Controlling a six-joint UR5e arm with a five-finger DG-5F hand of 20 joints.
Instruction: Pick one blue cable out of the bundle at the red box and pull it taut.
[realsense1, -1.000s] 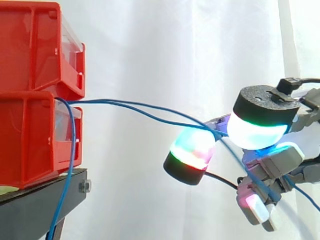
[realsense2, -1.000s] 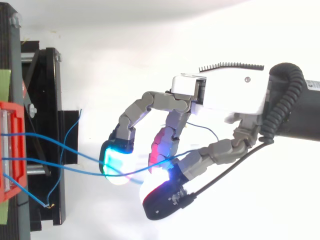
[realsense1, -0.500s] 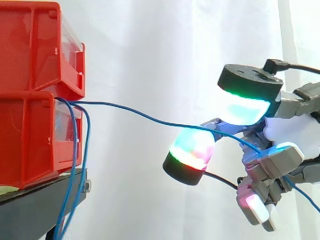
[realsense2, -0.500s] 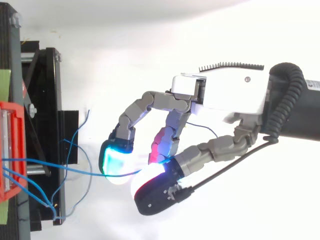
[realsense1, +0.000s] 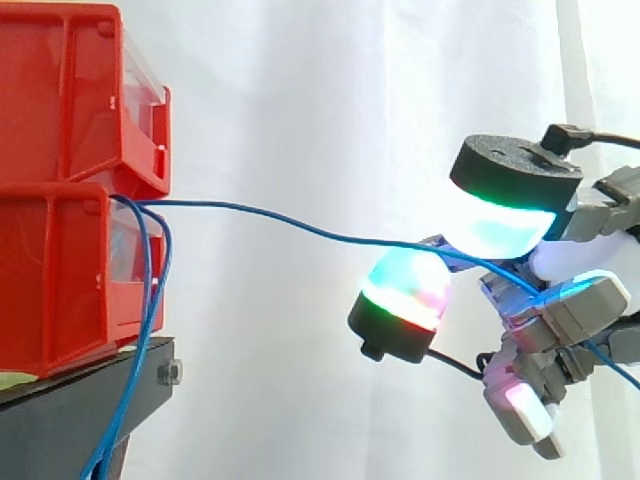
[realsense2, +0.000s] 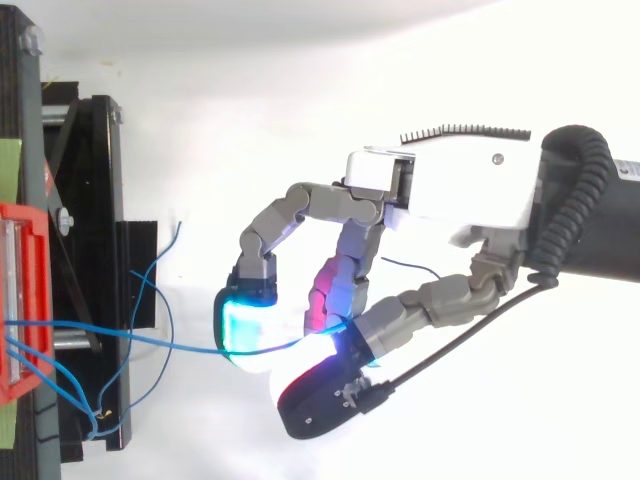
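One thin blue cable (realsense1: 290, 222) runs from the gap between the two stacked red bins (realsense1: 60, 270) across open air to my hand (realsense2: 450, 190). It sags only slightly. The hand is shut on the cable, pinching it between the thumb's glowing pad (realsense1: 500, 220) and a curled finger's pad (realsense1: 405, 290). From above, the same cable (realsense2: 150, 338) leaves the red bin (realsense2: 20, 300) and ends between the cyan pad (realsense2: 245, 330) and the thumb. Behind the pinch, the cable's tail trails off past the other fingers.
The other blue cables (realsense1: 150, 300) hang loose from the bin and drop down beside the black stand (realsense1: 80, 420). Seen from above, their loops (realsense2: 130, 400) lie near the stand's edge (realsense2: 90, 200). A white curtain backs the scene.
A second cable that crossed the hand a second ago has slipped off and now hangs by the stand. The hand has drawn a little away from the bins, and the held cable sags about as much as before.
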